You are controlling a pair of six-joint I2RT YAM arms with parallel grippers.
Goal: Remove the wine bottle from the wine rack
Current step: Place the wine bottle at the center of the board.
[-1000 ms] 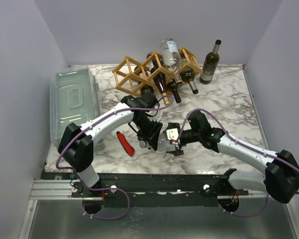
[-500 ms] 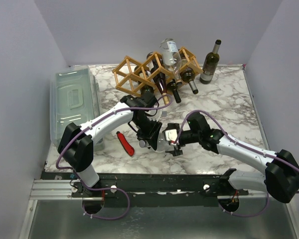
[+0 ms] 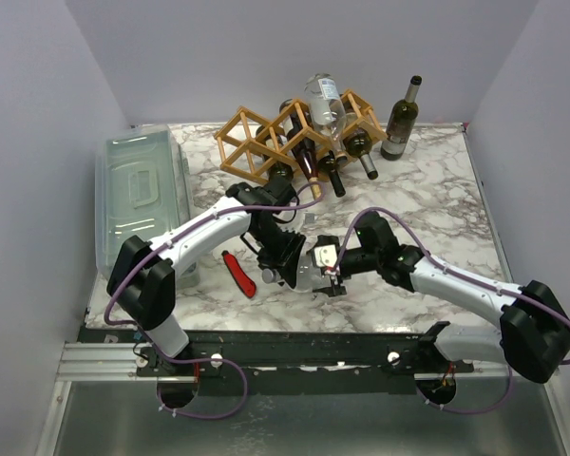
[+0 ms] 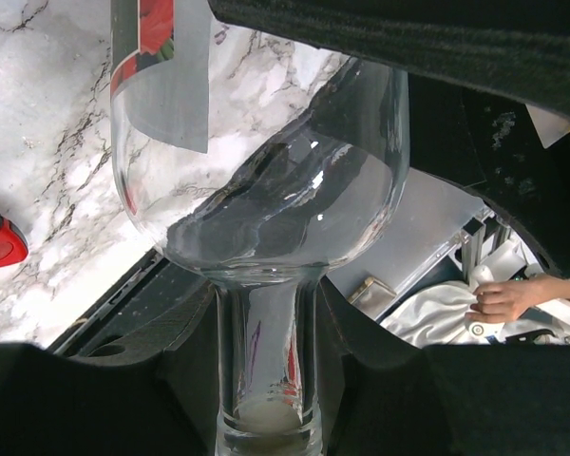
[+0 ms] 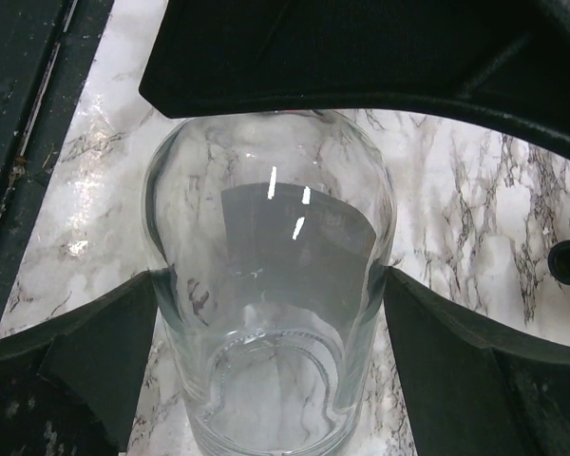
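Clear glass, smooth and round: the bottle (image 4: pixel 266 190) is already off the rack (image 3: pixel 266 142). It lies roughly level, low over the tabletop (image 3: pixel 427 199) close to its near edge, well apart from the lattice at the far side, where other bottles are lodged.

The left claw (image 4: pixel 266 366) is clamped on the neck, a finger pressed to each side just below the shoulder. The right claw (image 5: pixel 271 285) straddles the body near the base, its jaws wide and their tips right at the glass. Whether they press or merely flank it I cannot tell.

This looks like a handover, or a two-handed steadying before the bottle is set down. To do it well:

- **Seat the right claw first.** It should close squarely on the straight wall of the body, not on the curve toward the base, where a round surface would squirt out.
- **Then free the neck.** The left claw should let go only once the body is firmly pinched.
- **Avoid fighting grips.** While both hold, neither arm should pull or twist against the other.
- **Stay low and move inward.** A slip then costs little, and the bottle should travel away from the near edge and from the red tool (image 3: pixel 239 274) beside the left arm.
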